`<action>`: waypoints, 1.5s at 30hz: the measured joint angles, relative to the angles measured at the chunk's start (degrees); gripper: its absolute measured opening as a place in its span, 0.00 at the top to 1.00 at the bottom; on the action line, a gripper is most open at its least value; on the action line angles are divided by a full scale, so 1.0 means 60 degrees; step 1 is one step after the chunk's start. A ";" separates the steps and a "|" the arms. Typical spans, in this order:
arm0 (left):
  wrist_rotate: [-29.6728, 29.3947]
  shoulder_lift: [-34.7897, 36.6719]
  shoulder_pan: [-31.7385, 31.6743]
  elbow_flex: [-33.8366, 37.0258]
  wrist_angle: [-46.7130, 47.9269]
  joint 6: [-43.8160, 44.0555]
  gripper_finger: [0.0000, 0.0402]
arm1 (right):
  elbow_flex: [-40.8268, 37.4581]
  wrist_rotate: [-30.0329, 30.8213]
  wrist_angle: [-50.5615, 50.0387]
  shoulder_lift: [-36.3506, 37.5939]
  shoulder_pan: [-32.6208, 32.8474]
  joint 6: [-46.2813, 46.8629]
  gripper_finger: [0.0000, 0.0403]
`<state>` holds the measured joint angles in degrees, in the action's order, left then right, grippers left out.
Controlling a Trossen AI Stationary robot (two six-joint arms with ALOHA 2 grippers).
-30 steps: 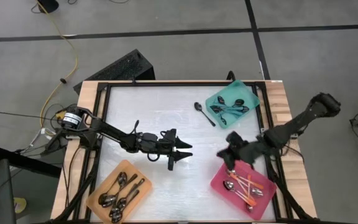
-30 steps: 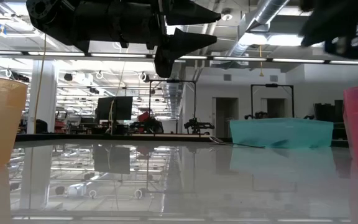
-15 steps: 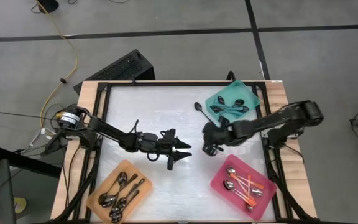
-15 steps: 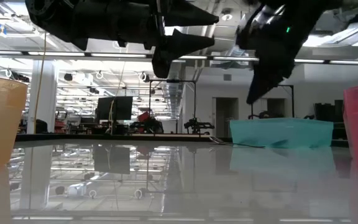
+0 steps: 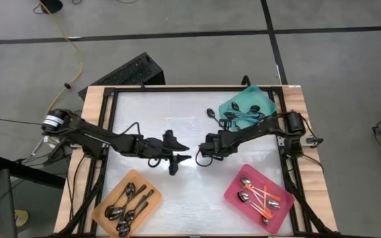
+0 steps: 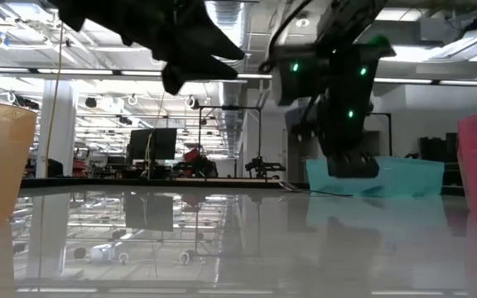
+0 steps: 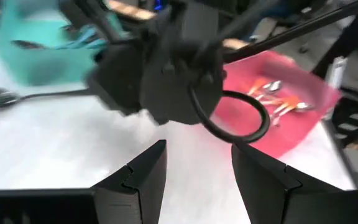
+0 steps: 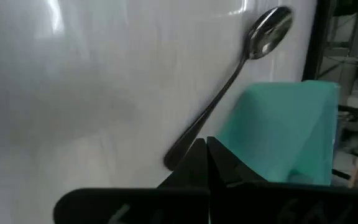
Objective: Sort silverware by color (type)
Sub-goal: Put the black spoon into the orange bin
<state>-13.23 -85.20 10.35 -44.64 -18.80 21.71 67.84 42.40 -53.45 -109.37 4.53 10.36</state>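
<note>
Over the middle of the white table point(image 5: 177, 198) the two arms nearly meet. The left gripper point(image 5: 175, 158) hangs above the table with its fingers point(image 7: 143, 174) spread and nothing between them. The right gripper point(image 5: 204, 147) sits just beside it, toward the teal tray, its fingers point(image 8: 207, 163) pressed together into a single wedge and holding nothing.

One loose spoon point(image 5: 217, 121) with a dark handle lies on the bare table just beside the teal tray point(image 5: 232, 106), its bowl pointing toward the far edge. In the right wrist view that same spoon point(image 8: 232, 81) runs diagonally, its handle end close to the closed fingertips — whether they touch it cannot be told.

The rest of the silverware is in trays:
- The teal tray at the far right corner holds several teal-handled spoons point(image 5: 247, 114), tangled together.
- The pink tray point(image 5: 233, 195) at the near right holds spoons with thin orange handles point(image 5: 262, 198).
- The orange tray point(image 5: 104, 208) at the near left holds all-silver spoons point(image 5: 129, 203).

In the low view the right gripper point(image 6: 350, 161) hangs in front of the teal tray point(image 6: 404, 178), small green lights glowing on the arm above it — the left gripper point(image 6: 197, 62) shows higher up, well clear of the tabletop.
</note>
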 joint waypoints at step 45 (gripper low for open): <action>-0.1714 0.0895 0.0102 0.0004 0.2094 -0.0251 0.59 | -0.0107 -0.0919 0.1986 -0.0392 -0.0699 -0.2545 1.00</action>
<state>-23.51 -79.83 10.96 -44.62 -6.23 20.21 67.20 36.88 -41.53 -111.72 0.34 -4.91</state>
